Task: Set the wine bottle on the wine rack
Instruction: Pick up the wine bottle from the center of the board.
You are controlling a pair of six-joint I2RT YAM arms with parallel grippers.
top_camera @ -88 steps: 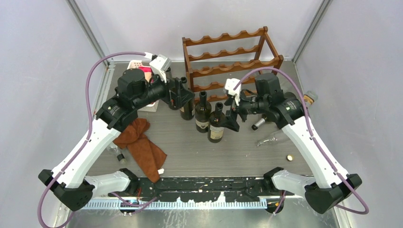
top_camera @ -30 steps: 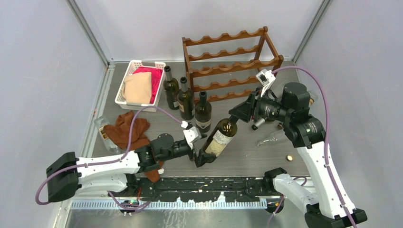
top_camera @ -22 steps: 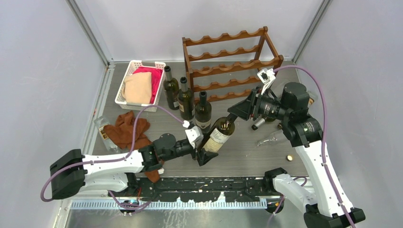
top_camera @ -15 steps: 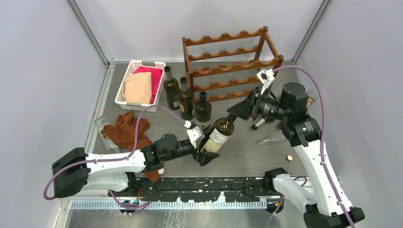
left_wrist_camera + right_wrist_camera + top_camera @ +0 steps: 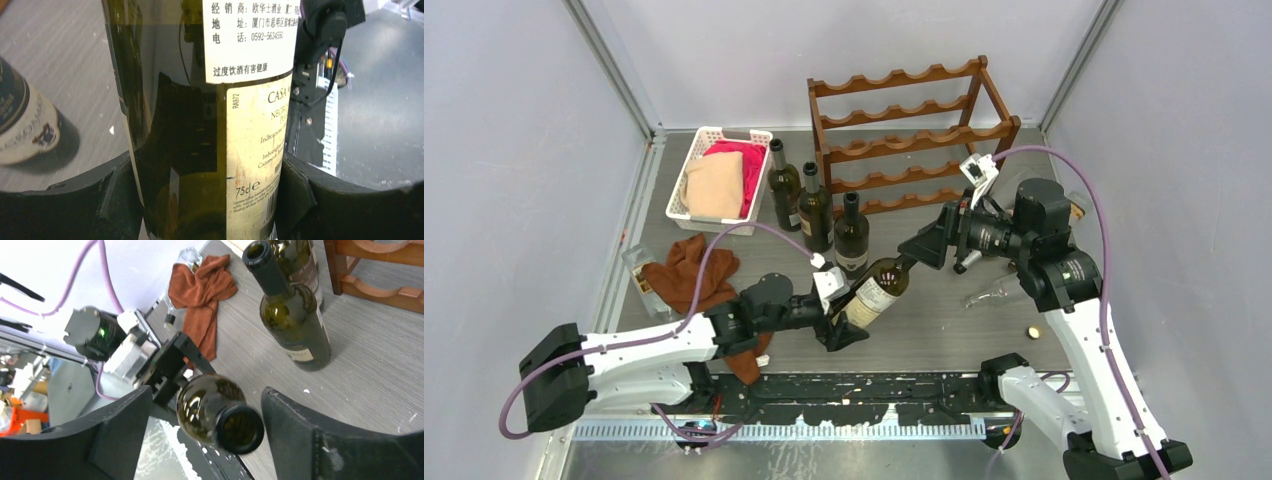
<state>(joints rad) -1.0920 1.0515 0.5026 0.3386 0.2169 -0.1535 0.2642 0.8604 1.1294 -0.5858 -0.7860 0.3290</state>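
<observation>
Dark green glass wine bottle (image 5: 876, 290) with a cream label: centre of the top view, tilted, neck aimed upper right, base lower left. It is not on the rack yet. Your left gripper (image 5: 836, 322) is clamped on its lower body, and the left wrist view shows both black fingers (image 5: 295, 195) pressed to the glass. Your right gripper (image 5: 921, 246) sits around the neck but has let go. In its own view the bottle mouth hangs between spread fingers (image 5: 310, 440), touching neither.

That is the change. A moment ago the right pinched the neck and the left stood wide; now they have swapped. Handover looks done, and the left carries the bottle alone. Cannot tell if the base rests on the grey table (image 5: 944, 320).

Dark reddish-brown wooden wine rack (image 5: 904, 140) is at upper centre, well apart from the bottle. Three dark upright bottles (image 5: 814, 208) stand just left of its front. White plastic basket (image 5: 686, 170) is at upper left, rust-brown cloth (image 5: 689, 280) at left.

Likely next: close the right on the bottle again, then open the left. A low grip on a tilted bottle may slip.
</observation>
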